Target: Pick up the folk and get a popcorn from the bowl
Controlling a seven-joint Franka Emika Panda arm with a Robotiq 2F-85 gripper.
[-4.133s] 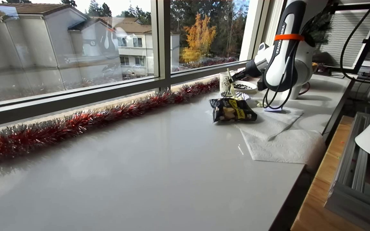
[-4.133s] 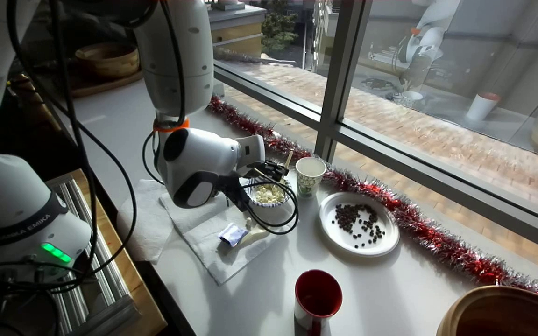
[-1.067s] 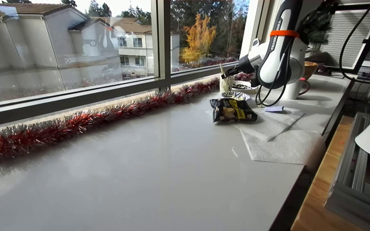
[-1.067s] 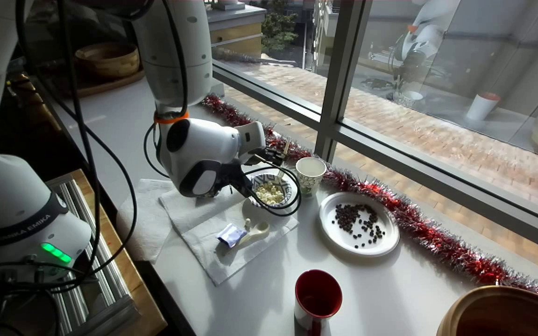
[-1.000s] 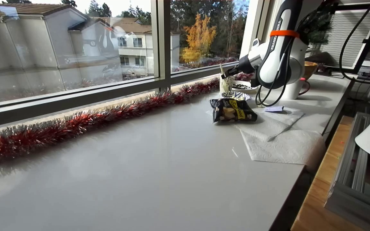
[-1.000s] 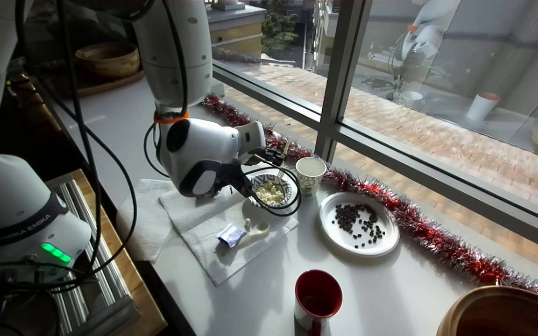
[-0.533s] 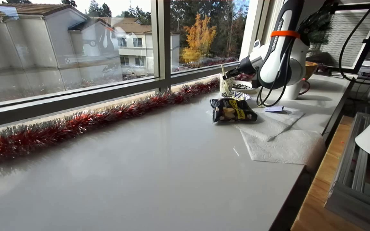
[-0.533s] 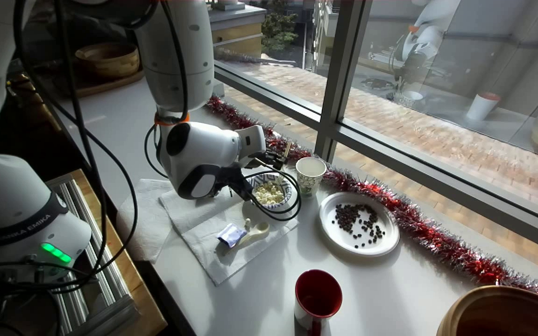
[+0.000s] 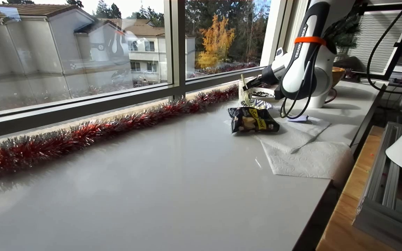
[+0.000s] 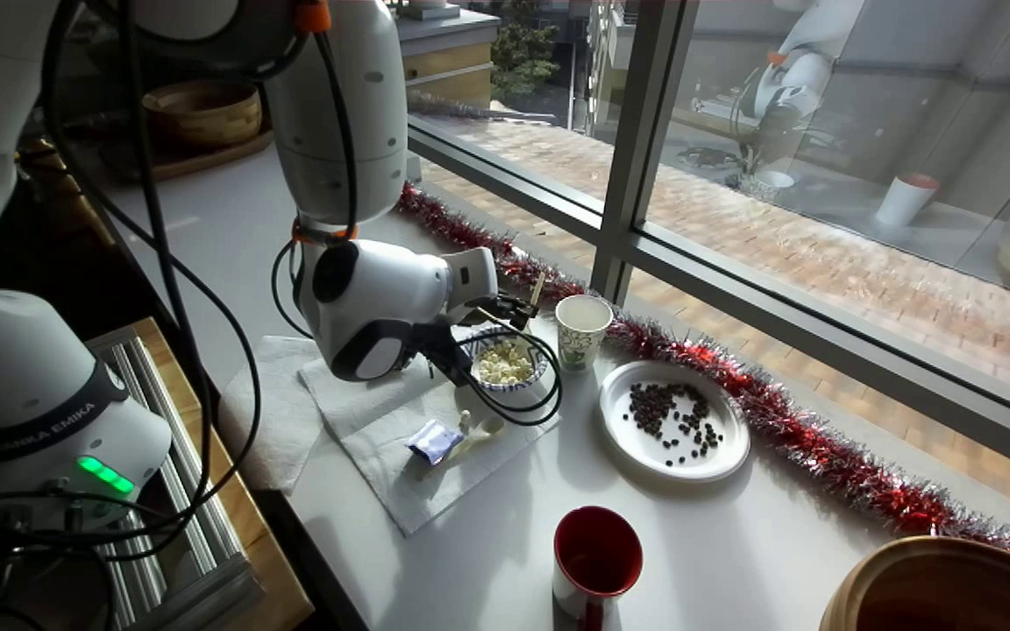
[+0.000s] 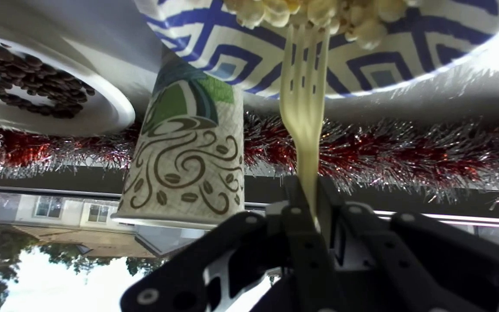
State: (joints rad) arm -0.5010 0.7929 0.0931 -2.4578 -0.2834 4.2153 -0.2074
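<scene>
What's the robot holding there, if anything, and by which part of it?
A pale yellow fork, pinched partway along its handle by the end effector; the handle's end sticks up above the grip.

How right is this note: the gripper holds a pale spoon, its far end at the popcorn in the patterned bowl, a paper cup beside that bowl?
One thing is wrong, the kind of utensil: the gripper holds a pale fork, whose tines show plainly in the wrist view. The rest stands: its far end is at the popcorn in the patterned bowl, with the paper cup beside that bowl.
</scene>
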